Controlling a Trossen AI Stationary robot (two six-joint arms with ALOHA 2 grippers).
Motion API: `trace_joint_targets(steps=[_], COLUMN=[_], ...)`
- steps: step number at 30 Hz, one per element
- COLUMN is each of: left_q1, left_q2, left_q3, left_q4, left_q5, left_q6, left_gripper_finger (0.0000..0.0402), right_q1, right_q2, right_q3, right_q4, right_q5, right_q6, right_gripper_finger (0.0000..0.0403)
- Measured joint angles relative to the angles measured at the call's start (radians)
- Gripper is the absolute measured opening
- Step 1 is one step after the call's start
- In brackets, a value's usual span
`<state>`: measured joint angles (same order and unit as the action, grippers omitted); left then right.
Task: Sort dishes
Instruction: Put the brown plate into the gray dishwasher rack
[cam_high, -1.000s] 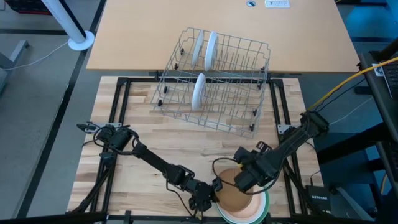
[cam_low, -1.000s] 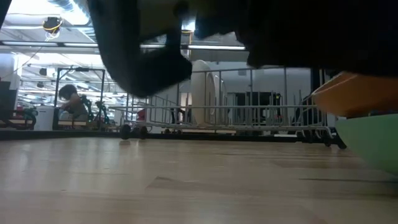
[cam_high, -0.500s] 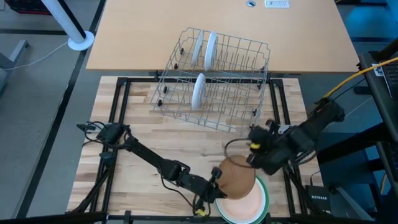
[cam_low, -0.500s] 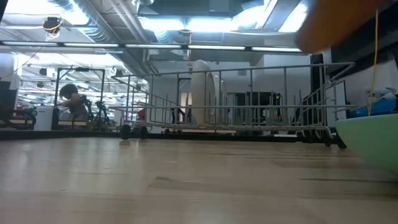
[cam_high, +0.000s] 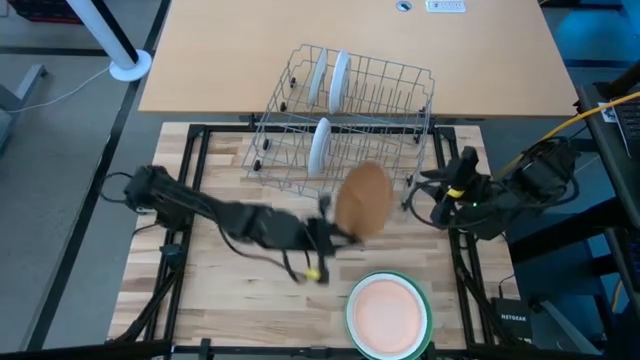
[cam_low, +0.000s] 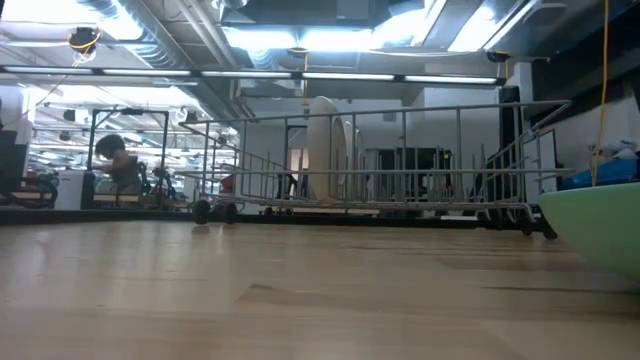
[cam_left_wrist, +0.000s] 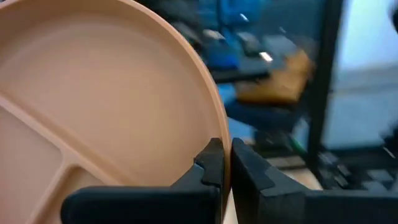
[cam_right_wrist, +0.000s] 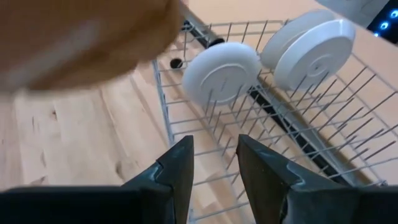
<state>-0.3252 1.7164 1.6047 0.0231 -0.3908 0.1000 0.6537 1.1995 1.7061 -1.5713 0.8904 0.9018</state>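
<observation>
Brown plate (cam_high: 363, 199) is pinched at its rim by the left gripper (cam_high: 332, 232), lifted off the table and held on edge just in front of the rack (cam_high: 345, 130). Left wrist view confirms it: fingers (cam_left_wrist: 211, 165) clamped tight on the plate edge, a divider ridge showing on the plate's face. Right gripper (cam_high: 418, 196) is empty, jaws partly apart with a clear gap between the fingers (cam_right_wrist: 177, 165), parked at the rack's right front corner and looking in at the rack. Three white plates stand in the rack: two side by side at the back (cam_high: 330, 80), one nearer the front (cam_high: 321, 144). Green plate (cam_high: 388, 316) sits flat at the table's near edge with a pinkish plate (cam_high: 388, 312) lying in it; the low view catches only the green rim (cam_low: 595, 225). Versus a second ago: brown plate was flat on top of that stack with both grippers crowded over it; now it is up and over by the rack, the left arm has swung with it, the right has pulled back to the right. Exact tilt of the brown plate is hard to judge, motion-blurred from above.
</observation>
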Motion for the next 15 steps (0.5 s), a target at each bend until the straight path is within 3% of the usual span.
trace_joint_targets(steps=[5, 10, 15], left_q1=[0.118, 0.271, 0.447], left_q2=[-0.140, -0.234, -0.272], left_q3=[0.001, -0.007, -0.071], left_q4=[-0.060, -0.198, -0.226], left_q5=[-0.007, -0.005, 0.133], left_q6=[-0.065, -0.272, -0.468], left_gripper_finger=[0.0002, 0.0002, 0.0002], right_q1=[0.000, 0.000, 0.000], right_q2=[-0.003, 0.006, 0.008], right_q3=[0.000, 0.000, 0.000], right_q4=[0.000, 0.001, 0.000], right_q5=[0.011, 0.015, 0.027], right_q6=[-0.045, -0.079, -0.104], right_gripper_finger=[0.0129, 0.0129, 0.0129])
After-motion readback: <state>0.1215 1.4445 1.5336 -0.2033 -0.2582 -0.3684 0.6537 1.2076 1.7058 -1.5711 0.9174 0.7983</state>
